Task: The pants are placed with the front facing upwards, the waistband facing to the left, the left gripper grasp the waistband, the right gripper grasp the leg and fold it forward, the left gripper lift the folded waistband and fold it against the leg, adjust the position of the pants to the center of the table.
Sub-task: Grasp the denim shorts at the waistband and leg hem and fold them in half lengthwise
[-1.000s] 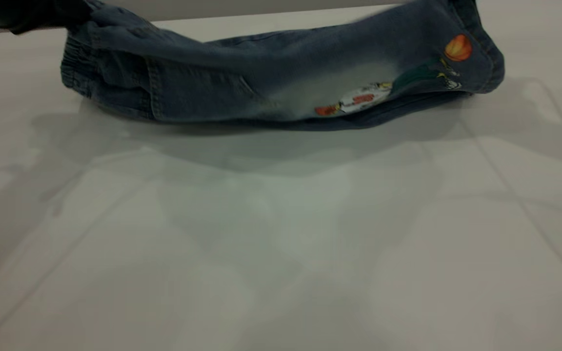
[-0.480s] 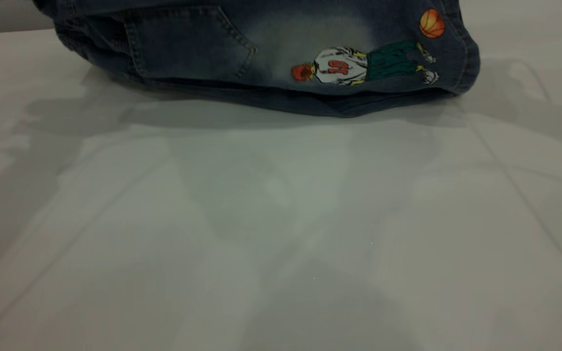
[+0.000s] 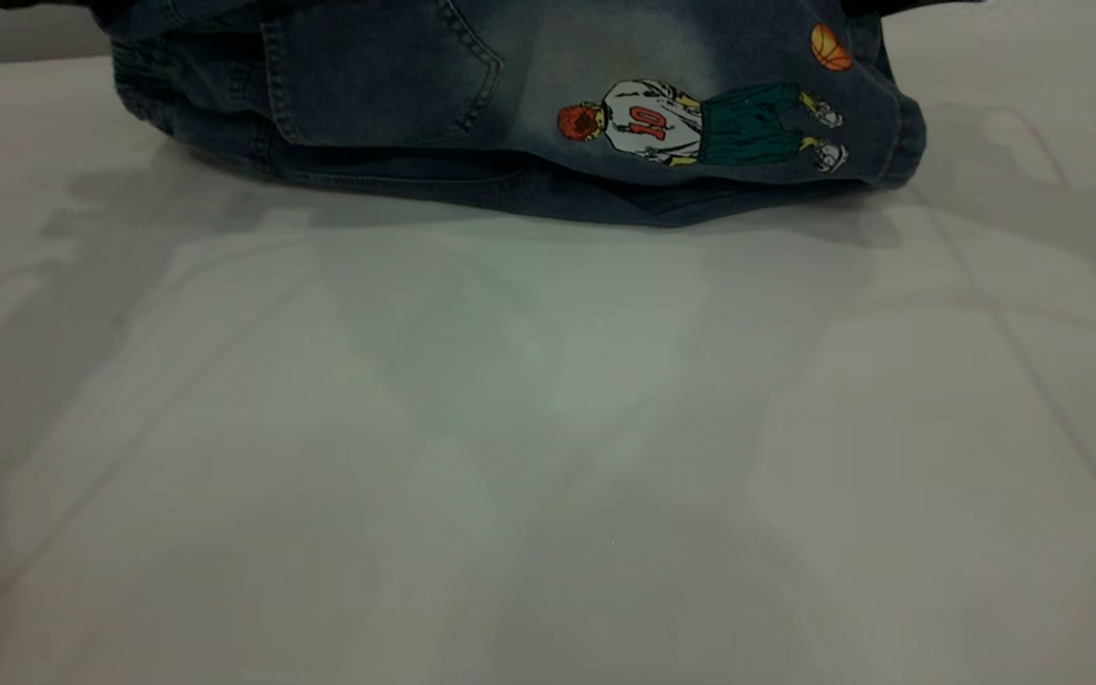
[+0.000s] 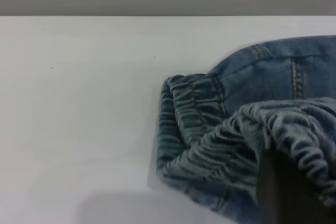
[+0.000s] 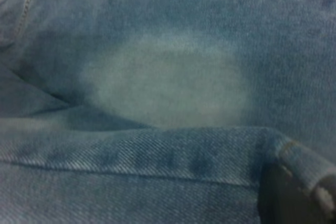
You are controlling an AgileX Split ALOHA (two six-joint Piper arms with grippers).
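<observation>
While the pants [image 3: 510, 105] hang draped along the far edge of the table [image 3: 548, 428], at about twelve o'clock in the exterior view, their upper part runs out of sight past the top of that view and their lower fold rests on the tabletop. A back pocket [image 3: 377, 81] with tan stitching faces the camera at about eleven o'clock. A pale faded patch [image 3: 624, 43] sits just above a cartoon print of a basketball player [image 3: 700, 124], and an orange ball [image 3: 831, 48] is printed at about one o'clock near the leg hem. The waistband [image 3: 144, 81] bunches at the pants' ten-o'clock end, ruched and wrinkled.

From the left wrist view, the waistband [image 4: 210, 145] is doubled over itself, and the left gripper [image 4: 286, 192] shows as a dark finger pressed into the gathered elastic, clenched on the waistband. From the right wrist view, denim fills almost everything. A faded oval [image 5: 168, 85] lies above a stitched hem fold [image 5: 157, 156], and the right gripper [image 5: 294, 190] appears as a dark tip with the hem's edge lapped over it, grasping the leg cloth.

Soft shadows of both arms spread across the bare white surface below the pants.
</observation>
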